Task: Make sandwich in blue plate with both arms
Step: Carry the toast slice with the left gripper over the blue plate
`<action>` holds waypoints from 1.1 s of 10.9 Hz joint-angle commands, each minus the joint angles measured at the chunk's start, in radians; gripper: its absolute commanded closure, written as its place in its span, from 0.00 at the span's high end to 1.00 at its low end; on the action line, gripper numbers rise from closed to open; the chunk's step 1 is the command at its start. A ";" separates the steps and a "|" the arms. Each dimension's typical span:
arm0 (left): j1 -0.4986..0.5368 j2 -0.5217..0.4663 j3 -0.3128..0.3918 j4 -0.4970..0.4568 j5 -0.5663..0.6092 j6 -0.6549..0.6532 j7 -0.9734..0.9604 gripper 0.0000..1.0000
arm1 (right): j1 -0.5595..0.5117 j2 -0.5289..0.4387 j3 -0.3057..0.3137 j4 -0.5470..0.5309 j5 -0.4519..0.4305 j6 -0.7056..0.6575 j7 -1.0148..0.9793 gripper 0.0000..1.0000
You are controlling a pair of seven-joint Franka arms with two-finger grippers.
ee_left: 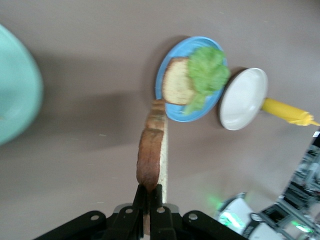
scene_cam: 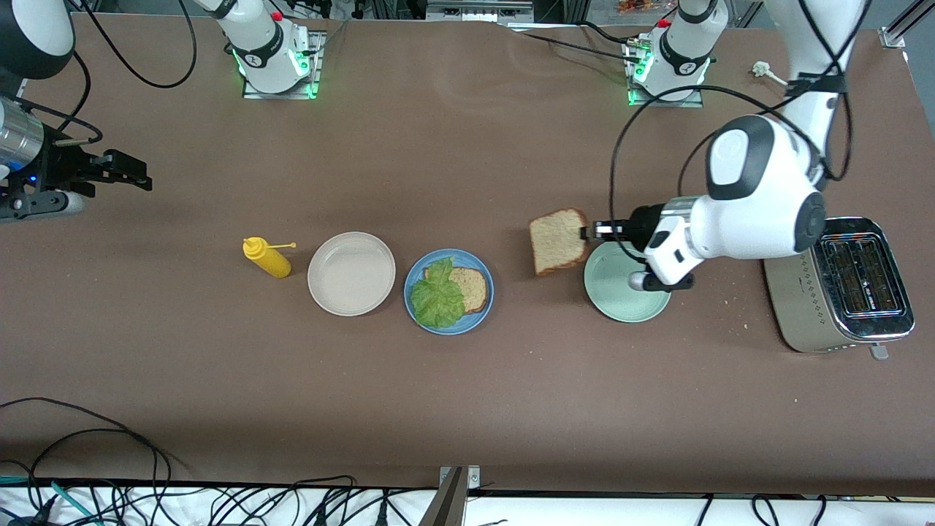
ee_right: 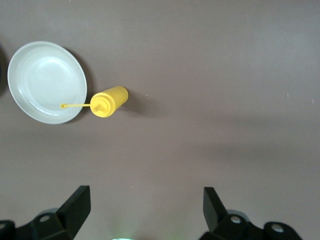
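**Q:** What step is under way?

**A:** The white left arm [scene_cam: 760, 197], entering from the right of the frame, has its black left gripper [scene_cam: 593, 231] clamped on the crust of a brown speckled bread slice [scene_cam: 559, 241], carried in the air over bare table just beside the round pale green plate [scene_cam: 621, 303]. This looks like the topping step: the slice seems bound for the round medium-blue plate [scene_cam: 475, 314] at centre frame.

**Q:** What is on that plate now?

**A:** A second bread slice [scene_cam: 473, 287] lying flat, with a ruffled green lettuce leaf [scene_cam: 437, 298] draped over its half toward the frame's left.

**Q:** How does the held slice sit?

**A:** Broad face up toward the camera in the front view. In the left wrist view it shows edge-on [ee_left: 152, 157], its long axis running straight out from the fingers toward the blue plate [ee_left: 170, 107]; its exact tilt is hard to judge.

**Q:** And the next move?

**A:** Probably carrying it over the lettuce, levelling it, lowering, then letting go.

**Q:** The other arm?

**A:** The right gripper [scene_cam: 128, 175] waits at the frame's left edge, fingers spread wide and holding nothing, over bare table.
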 commanded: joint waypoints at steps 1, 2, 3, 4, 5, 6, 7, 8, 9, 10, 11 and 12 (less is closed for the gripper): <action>-0.147 0.080 0.082 0.046 -0.223 0.055 -0.062 0.00 | -0.051 -0.014 0.081 0.035 -0.023 -0.046 0.256 1.00; -0.189 0.126 0.101 0.072 -0.318 0.064 -0.080 0.00 | -0.063 -0.011 0.101 0.046 -0.033 -0.023 0.255 1.00; -0.214 0.175 0.103 0.111 -0.387 0.092 -0.086 0.00 | -0.085 -0.008 0.114 0.072 -0.068 -0.030 0.249 1.00; -0.250 0.215 0.104 0.145 -0.405 0.139 -0.088 0.00 | -0.090 -0.011 0.111 0.084 -0.060 -0.053 0.248 1.00; -0.282 0.253 0.104 0.182 -0.406 0.182 -0.100 0.00 | -0.106 -0.009 0.112 0.101 -0.029 -0.056 0.248 1.00; -0.306 0.290 0.106 0.226 -0.405 0.194 -0.129 0.00 | -0.113 -0.008 0.111 0.103 -0.012 -0.056 0.246 1.00; -0.324 0.322 0.107 0.266 -0.405 0.214 -0.139 0.00 | -0.128 -0.003 0.111 0.101 -0.012 -0.058 0.235 1.00; -0.329 0.344 0.107 0.277 -0.405 0.256 -0.136 0.00 | -0.128 -0.003 0.111 0.101 -0.013 -0.056 0.210 1.00; -0.333 0.368 0.107 0.293 -0.405 0.292 -0.123 0.00 | -0.127 -0.001 0.109 0.103 -0.013 -0.058 0.203 1.00; -0.344 0.400 0.110 0.326 -0.402 0.299 -0.120 0.00 | -0.125 -0.003 0.111 0.103 -0.013 -0.059 0.205 1.00; -0.346 0.424 0.115 0.354 -0.399 0.300 -0.119 0.00 | -0.127 -0.004 0.111 0.103 -0.013 -0.059 0.205 1.00; -0.346 0.436 0.120 0.362 -0.397 0.302 -0.119 0.00 | -0.125 -0.003 0.111 0.106 -0.013 -0.058 0.214 1.00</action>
